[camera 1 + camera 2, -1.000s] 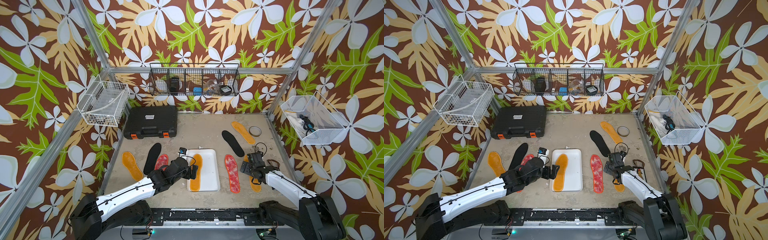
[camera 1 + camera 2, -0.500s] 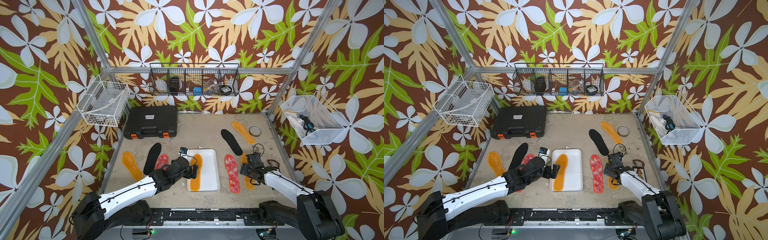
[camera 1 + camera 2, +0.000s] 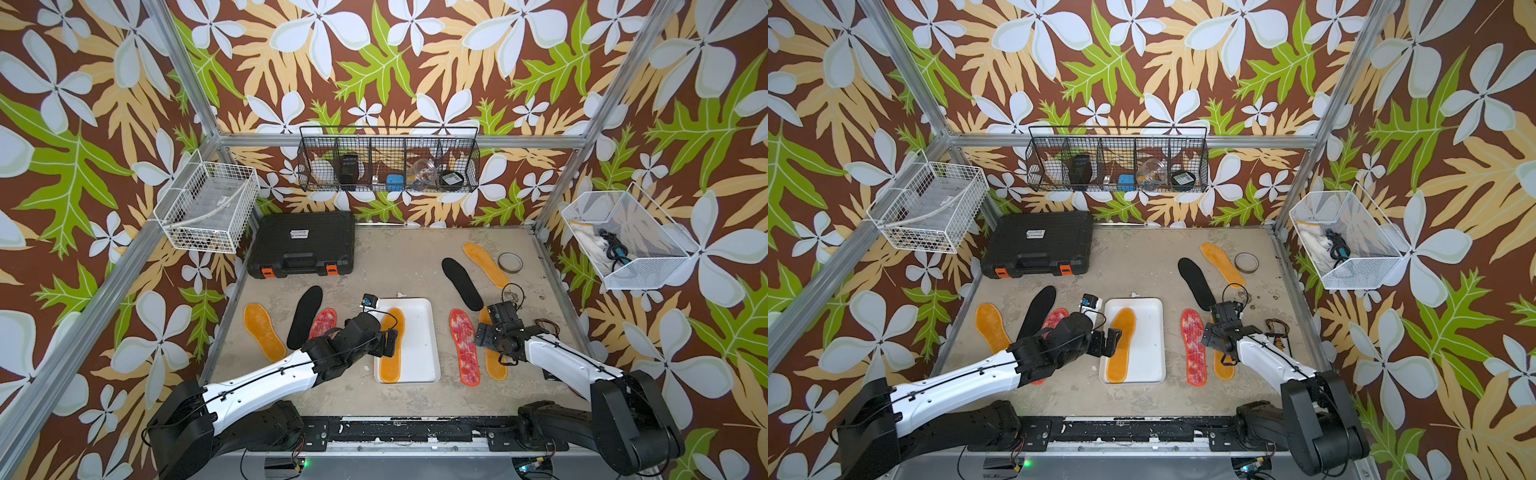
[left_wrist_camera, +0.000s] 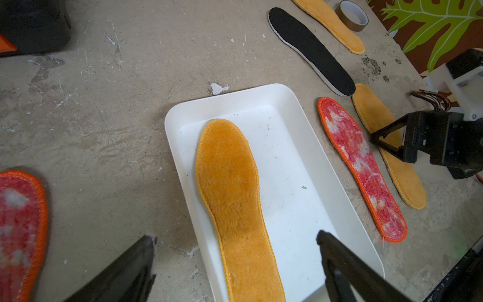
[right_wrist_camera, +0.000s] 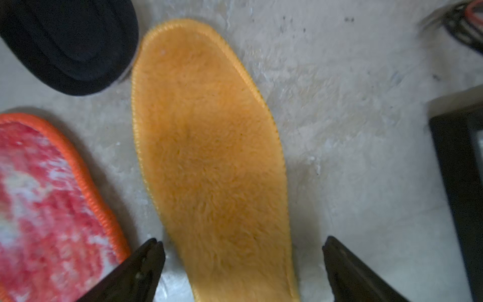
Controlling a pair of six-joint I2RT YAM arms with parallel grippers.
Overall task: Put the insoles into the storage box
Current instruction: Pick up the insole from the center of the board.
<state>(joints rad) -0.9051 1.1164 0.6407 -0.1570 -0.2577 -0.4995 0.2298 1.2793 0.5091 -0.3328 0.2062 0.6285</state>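
Observation:
The white storage box holds one fuzzy orange insole. My left gripper hangs open over that insole's near half, holding nothing. My right gripper is open, its fingers straddling another orange insole flat on the table. A red-white insole lies between it and the box. A black insole and an orange one lie further back. Left of the box lie an orange, a black and a red-white insole, the last partly under my left arm.
A black hard case stands at the back left. A tape roll sits at the back right, and a bundle of wires lies beside my right arm. Wire baskets hang on the walls.
My right gripper has shifted slightly to the left, and the orange insole under it lies a little further left. The left arm has not moved.

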